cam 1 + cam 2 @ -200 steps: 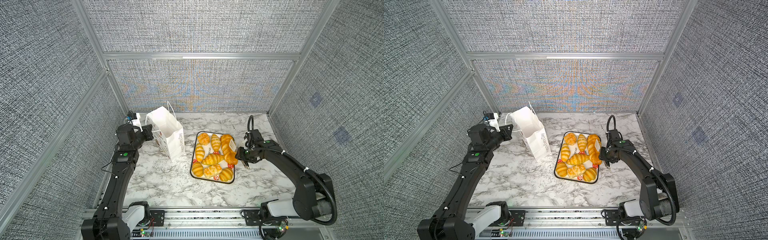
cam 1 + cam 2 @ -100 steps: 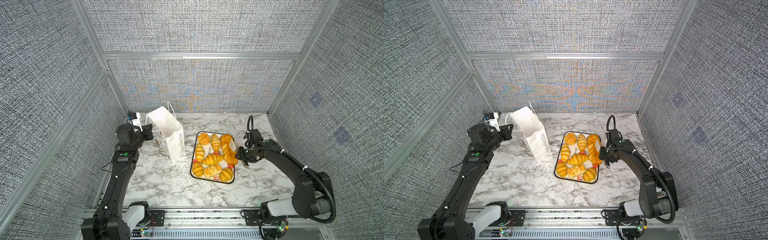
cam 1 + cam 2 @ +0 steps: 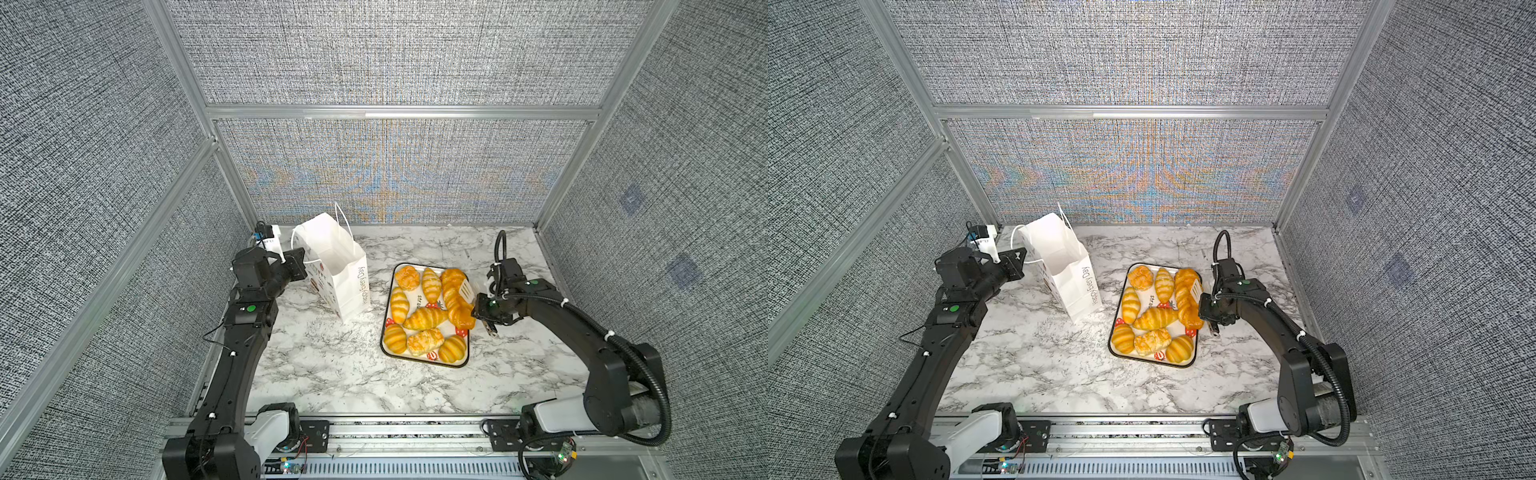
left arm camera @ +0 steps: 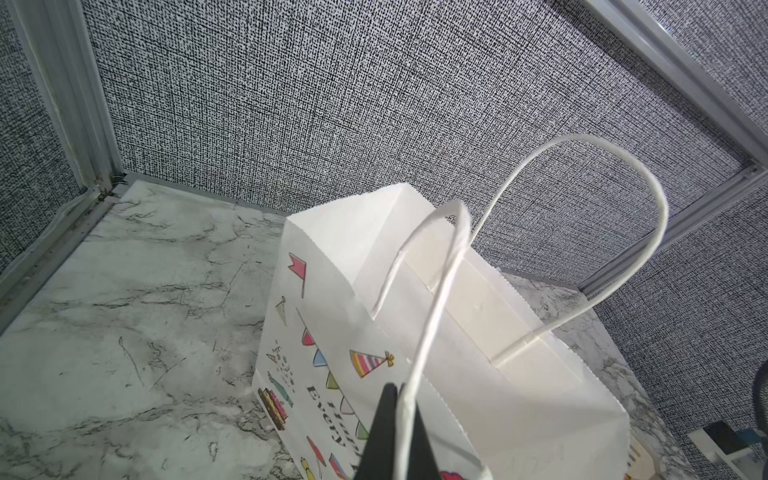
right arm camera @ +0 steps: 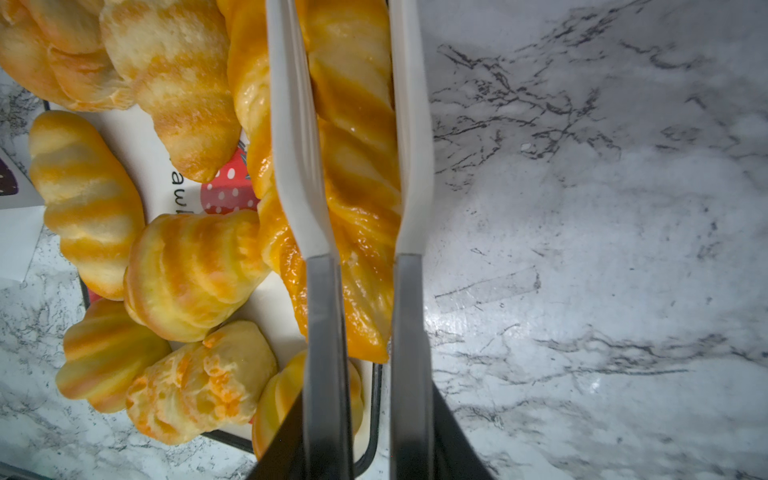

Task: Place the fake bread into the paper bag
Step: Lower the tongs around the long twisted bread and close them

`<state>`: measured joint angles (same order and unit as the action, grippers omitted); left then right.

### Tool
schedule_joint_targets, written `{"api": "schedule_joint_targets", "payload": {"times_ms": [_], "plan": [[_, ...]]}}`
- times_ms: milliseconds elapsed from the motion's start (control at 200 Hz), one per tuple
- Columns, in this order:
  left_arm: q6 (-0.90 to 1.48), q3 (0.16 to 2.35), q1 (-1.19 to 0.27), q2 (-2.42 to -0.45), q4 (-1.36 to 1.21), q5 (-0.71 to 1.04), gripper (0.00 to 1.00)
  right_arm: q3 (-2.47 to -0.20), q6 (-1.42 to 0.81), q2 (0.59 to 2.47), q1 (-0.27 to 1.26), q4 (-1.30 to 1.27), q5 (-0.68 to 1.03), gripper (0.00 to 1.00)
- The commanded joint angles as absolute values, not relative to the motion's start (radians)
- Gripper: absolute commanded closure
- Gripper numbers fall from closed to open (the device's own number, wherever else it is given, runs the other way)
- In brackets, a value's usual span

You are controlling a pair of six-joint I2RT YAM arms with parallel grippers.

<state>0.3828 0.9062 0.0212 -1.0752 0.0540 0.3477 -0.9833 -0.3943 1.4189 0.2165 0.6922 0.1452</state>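
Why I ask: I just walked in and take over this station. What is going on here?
Two robot arms are bagging toy bread. The left tool is shut on a cord handle of the paper bag, which stands at the back left of the table with its mouth open. The right tool squeezes white tongs, whose arms sit on either side of the long braided loaf on the tray. The other pastries lie on the tray; none shows in the bag.

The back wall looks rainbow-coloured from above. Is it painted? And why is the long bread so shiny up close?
In both top views the back wall shimmers with rainbow bands, so likely a camera effect on the fine weave, not paint; in the right wrist view the braided loaf shows white glare on its glossy skin.
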Motion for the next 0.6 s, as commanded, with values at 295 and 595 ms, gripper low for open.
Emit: {"api": "schedule_joint_targets", "payload": {"times_ms": [295,595], "plan": [[0.385,0.905,0.022,-1.072,0.036,0.353,1.00,-0.989,-0.388,1.359,0.219,0.687,0.150,0.70],[0.386,0.902,0.022,-1.075,0.036,0.354,1.00,-0.998,-0.382,1.312,0.219,0.686,0.158,0.73]]}}
